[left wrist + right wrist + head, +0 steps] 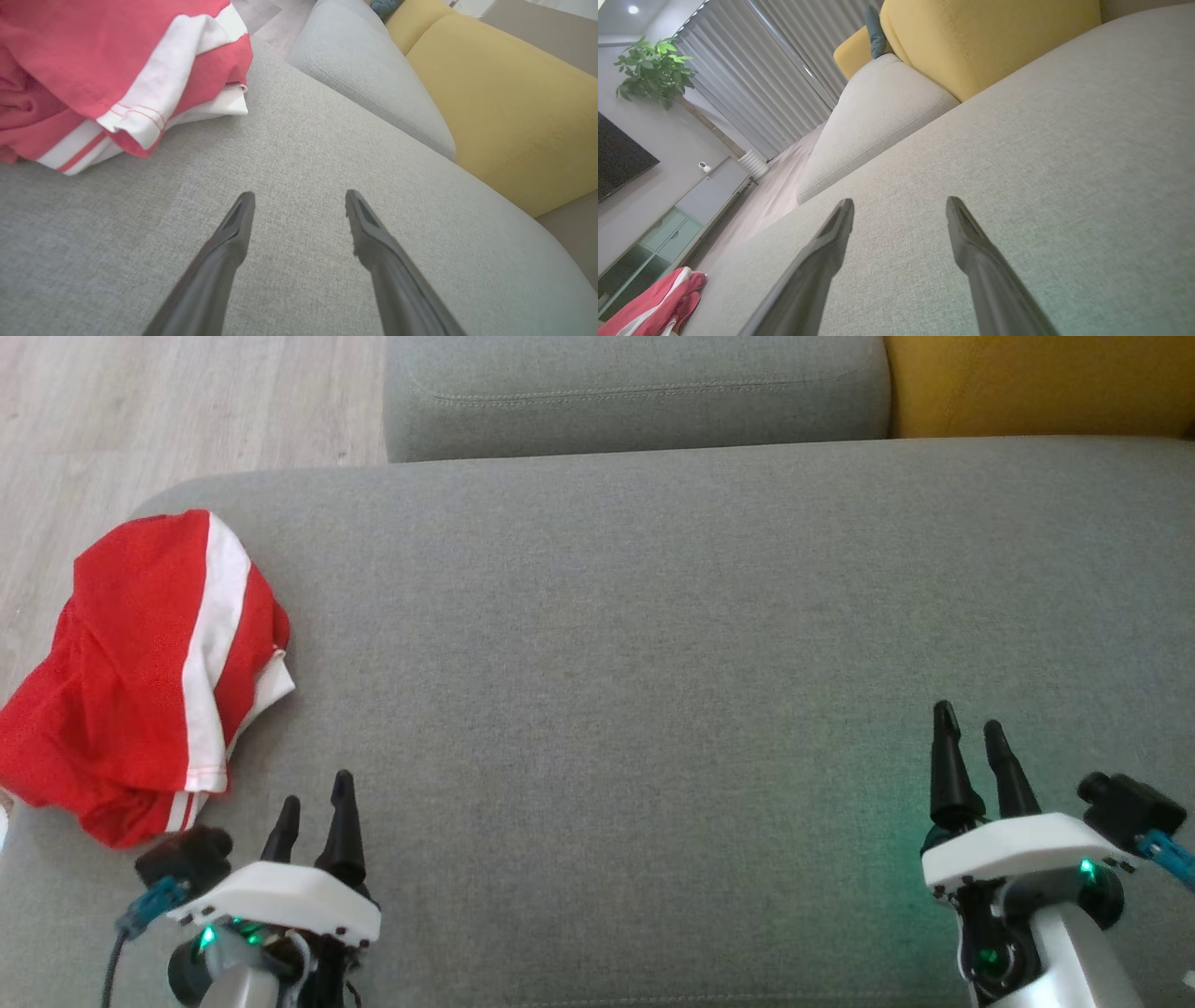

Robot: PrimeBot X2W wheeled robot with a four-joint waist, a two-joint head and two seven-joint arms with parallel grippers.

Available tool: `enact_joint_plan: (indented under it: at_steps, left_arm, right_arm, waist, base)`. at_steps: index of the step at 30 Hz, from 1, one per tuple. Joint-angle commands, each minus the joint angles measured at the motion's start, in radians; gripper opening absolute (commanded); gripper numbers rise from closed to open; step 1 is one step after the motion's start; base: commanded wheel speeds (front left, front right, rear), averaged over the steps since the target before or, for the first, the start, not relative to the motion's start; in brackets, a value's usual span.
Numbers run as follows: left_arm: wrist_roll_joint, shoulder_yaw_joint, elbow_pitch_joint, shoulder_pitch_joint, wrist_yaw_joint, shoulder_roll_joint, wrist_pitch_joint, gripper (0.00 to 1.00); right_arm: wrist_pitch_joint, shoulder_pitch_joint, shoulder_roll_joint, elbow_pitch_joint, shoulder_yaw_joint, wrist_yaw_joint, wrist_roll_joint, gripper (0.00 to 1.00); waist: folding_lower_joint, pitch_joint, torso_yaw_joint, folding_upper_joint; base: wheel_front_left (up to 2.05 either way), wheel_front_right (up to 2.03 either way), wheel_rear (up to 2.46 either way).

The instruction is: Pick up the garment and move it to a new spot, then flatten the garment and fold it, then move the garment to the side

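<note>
Well, the garment [140, 672], red w/ white stripes, is lying bunched just ahead and to the left of the left hand [317, 788], near it but not touching, at the end of the grey sofa seat [653, 616]. The left hand is hovering w/ fingers apart, gripping nothing. The right hand [967, 715] is sitting well apart from the cloth, fingers also spread, empty. Step one, the pick-up, is prob what's pending. The next move is likely calling for the left hand reaching over the heap, pinching a top fold & carrying it toward the bare seat ahead of the right hand.
</note>
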Motion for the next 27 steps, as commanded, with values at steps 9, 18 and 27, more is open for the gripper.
enact_joint_plan:
  at_steps: [9, 18, 27]
  left_arm:
    - [0.127, 0.002, -0.017, -0.072, 0.023, 0.025, -0.038, 1.0]
    - [0.238, -0.008, -0.008, -0.082, 0.041, 0.029, -0.064, 1.0]
    - [0.347, -0.017, -0.009, -0.088, 0.06, 0.031, -0.09, 1.0]
  right_arm:
    - [-0.039, -0.073, -0.007, -0.008, 0.042, 0.006, -0.129, 1.0]
    - [-0.065, -0.086, -0.008, 0.003, 0.056, 0.006, -0.241, 1.0]
    - [-0.092, -0.095, -0.009, -0.004, 0.059, 0.007, -0.341, 1.0]
  waist:
    - [-0.0001, 0.003, -0.004, 0.0]
    - [-0.0001, 0.004, -0.006, 0.0]
    - [-0.0001, 0.007, -0.007, 0.0]
  base:
    - [0.0, 0.0, 0.0]
    - [0.0, 0.0, 0.0]
    - [0.0, 0.0, 0.0]
